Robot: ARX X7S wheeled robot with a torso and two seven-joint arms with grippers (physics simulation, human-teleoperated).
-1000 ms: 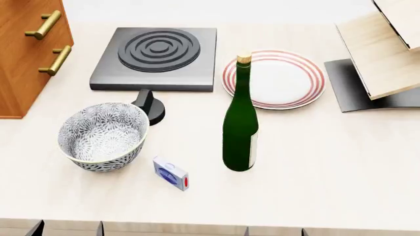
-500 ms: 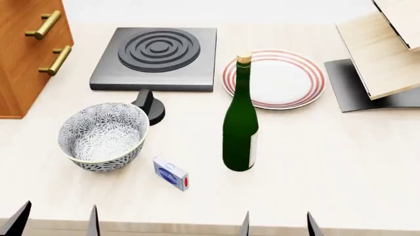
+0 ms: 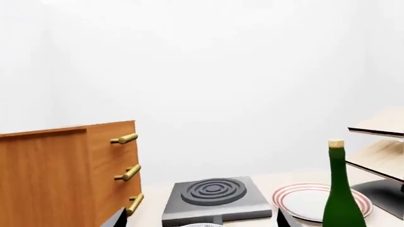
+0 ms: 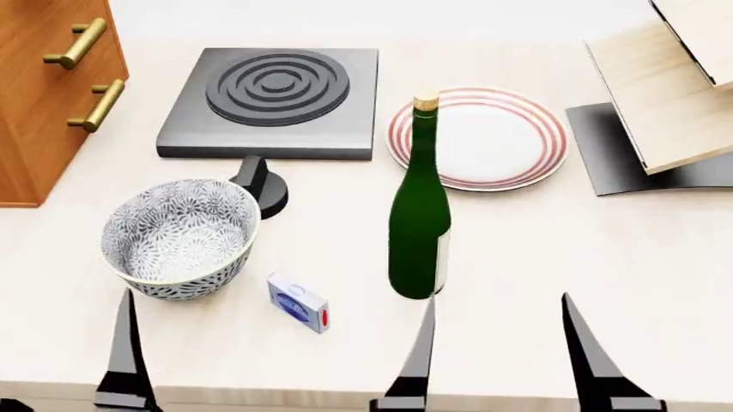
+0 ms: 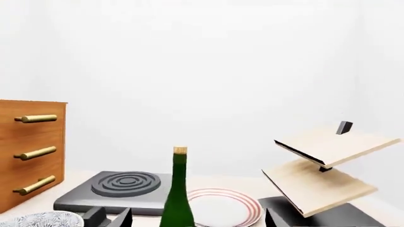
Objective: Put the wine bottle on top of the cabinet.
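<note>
The wine bottle (image 4: 420, 215), dark green with a tan cork, stands upright mid-table, in front of the striped plate. It also shows in the left wrist view (image 3: 341, 203) and the right wrist view (image 5: 178, 198). The orange-brown cabinet (image 4: 46, 94) with brass handles stands at the far left, also seen in the left wrist view (image 3: 63, 175) and the right wrist view (image 5: 28, 151). My left gripper (image 4: 63, 386) is open and empty near the front edge, in front of the bowl. My right gripper (image 4: 504, 369) is open and empty, just in front of the bottle and slightly to its right.
A patterned bowl (image 4: 180, 236) sits front left, with a small blue-white box (image 4: 298, 303) beside it. A dark hob (image 4: 275, 99) with a black knob (image 4: 263, 184) lies behind. A red-ringed plate (image 4: 481, 137) is behind the bottle. A pale wood rack (image 4: 675, 94) on a black base stands at the right.
Both grippers' fingers have come up from the bottom edge farther into the head view, toward the bowl and bottle. The right jaws are as open as before. The bottle has not moved.
</note>
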